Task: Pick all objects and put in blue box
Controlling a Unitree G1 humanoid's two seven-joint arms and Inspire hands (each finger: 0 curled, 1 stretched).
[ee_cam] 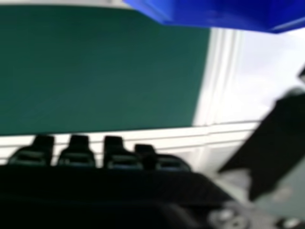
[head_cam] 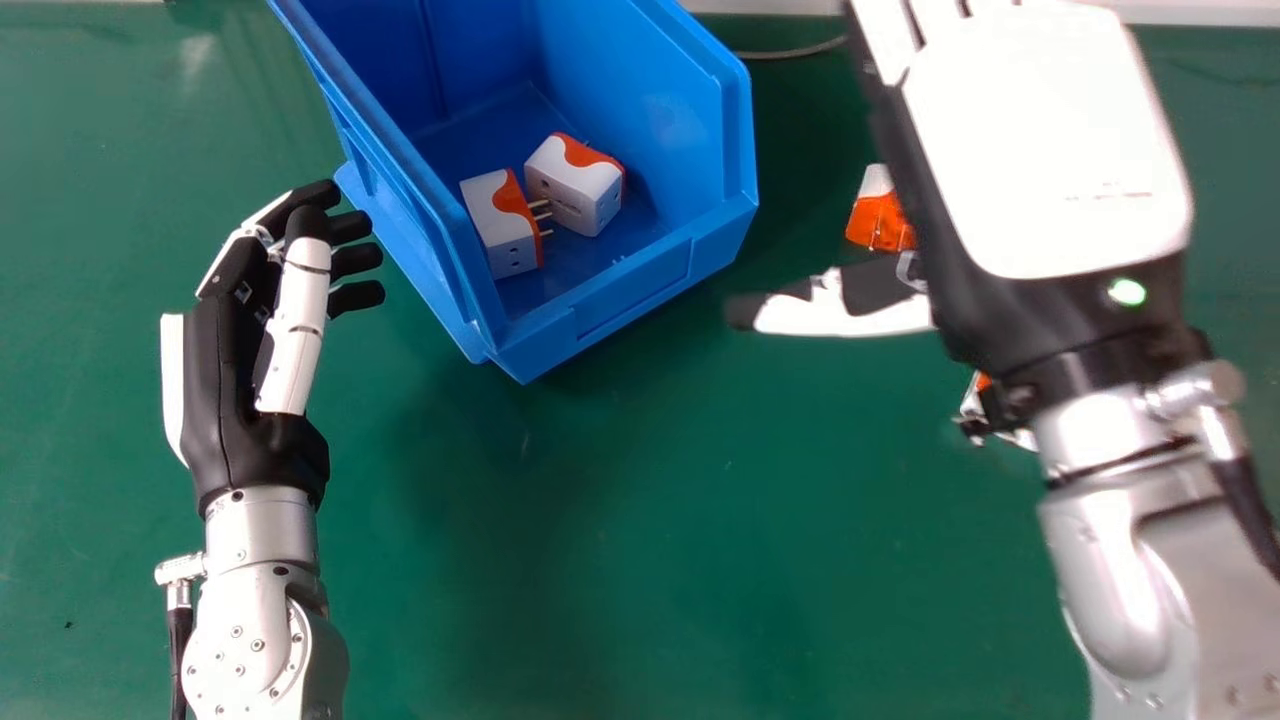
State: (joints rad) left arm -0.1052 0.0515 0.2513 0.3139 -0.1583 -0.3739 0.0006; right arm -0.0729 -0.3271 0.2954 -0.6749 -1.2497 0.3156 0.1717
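In the head view we judge the job about half done, going by what shows. A blue box (head_cam: 630,295) stands near the worktop's (head_cam: 650,520) far edge, left of its middle. Inside, close to the box's near wall, lie two white-and-orange plug adapters: the left adapter (head_cam: 500,225), its prongs pointing towards the right adapter (head_cam: 575,185); we cannot tell whether they touch.

Two pieces seem left to pick. The far adapter (head_cam: 876,215) is on the worktop beyond the box's right side, partly covered by the right hand (head_cam: 1040,150). The near piece (head_cam: 972,398), mostly hidden under the wrist, is closer to the worktop's near edge; we take it for another adapter. The right hand is above them with fingers straight and thumb spread, and we see nothing gripped. The left hand (head_cam: 225,370) lies beside the box's left wall, relaxed and holding nothing.

In the right hand view, part of the box shows beyond the worktop's border, with the fingertips (ee_cam: 77,148) and thumb (ee_cam: 267,143) apart and no adapter between them. Both loose pieces still need to go into the box.
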